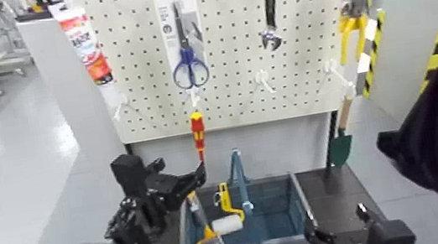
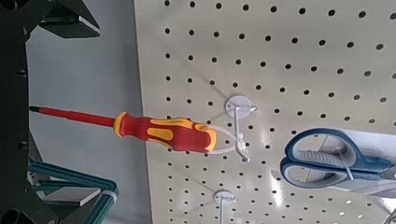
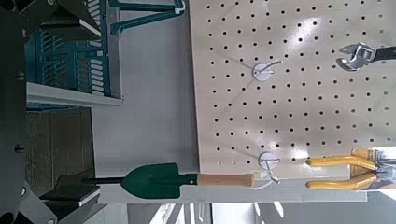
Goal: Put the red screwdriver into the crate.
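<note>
the red screwdriver [image 1: 198, 133] hangs from a pegboard hook, red-and-yellow handle up, thin red shaft pointing down. below it, nearer, sits the blue-teal crate [image 1: 290, 220] with grey rim and upright centre handle.

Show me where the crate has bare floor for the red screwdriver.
The crate's right half, between the centre handle and the right wall, looks bare. Left of the handle is crowded: a yellow-handled tool and a paint roller. The red screwdriver hangs above.

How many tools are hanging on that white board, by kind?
Red screwdriver: 1
Scissors: 1
Wrench: 1
Pliers: 1
Trowel: 1
Total: 5
</note>
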You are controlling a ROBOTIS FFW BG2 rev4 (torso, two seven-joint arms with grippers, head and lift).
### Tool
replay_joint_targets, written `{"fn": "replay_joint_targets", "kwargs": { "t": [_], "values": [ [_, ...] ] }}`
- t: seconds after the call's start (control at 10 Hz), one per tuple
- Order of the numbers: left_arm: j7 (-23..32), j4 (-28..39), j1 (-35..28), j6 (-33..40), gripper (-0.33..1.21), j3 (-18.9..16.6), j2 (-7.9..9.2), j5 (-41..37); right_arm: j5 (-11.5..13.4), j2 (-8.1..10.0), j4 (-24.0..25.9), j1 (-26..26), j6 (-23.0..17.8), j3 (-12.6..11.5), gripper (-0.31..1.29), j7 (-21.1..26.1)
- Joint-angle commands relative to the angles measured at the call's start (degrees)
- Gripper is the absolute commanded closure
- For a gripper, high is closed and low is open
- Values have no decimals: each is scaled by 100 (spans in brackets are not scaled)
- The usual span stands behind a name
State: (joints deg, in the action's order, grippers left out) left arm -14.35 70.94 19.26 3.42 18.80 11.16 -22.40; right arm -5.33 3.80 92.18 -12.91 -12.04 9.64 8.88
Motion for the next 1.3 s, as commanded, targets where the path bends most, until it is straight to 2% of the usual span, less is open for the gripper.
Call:
{"fn": "replay_joint_targets", "kwargs": {
  "t": [0.1, 0.7, 1.0, 1.3],
  "values": [
    [-182, -292, 377, -123, 11, 133, -18, -80, -3, -2, -16, 8, -9, 21, 14, 0],
    [-885, -1021, 1326, -448, 11, 379, -44, 122, -21, 7, -25, 61, -18, 38, 14, 0],
    [-1281, -1548, 1704, -369, 11, 493, -114, 183, -21, 16, -33, 78, -27, 65, 14, 0],
    [-1360, -1812, 1880, -281, 13, 537, -193, 183, -21, 16, -42, 87, -35, 74, 14, -9]
  ]
}}
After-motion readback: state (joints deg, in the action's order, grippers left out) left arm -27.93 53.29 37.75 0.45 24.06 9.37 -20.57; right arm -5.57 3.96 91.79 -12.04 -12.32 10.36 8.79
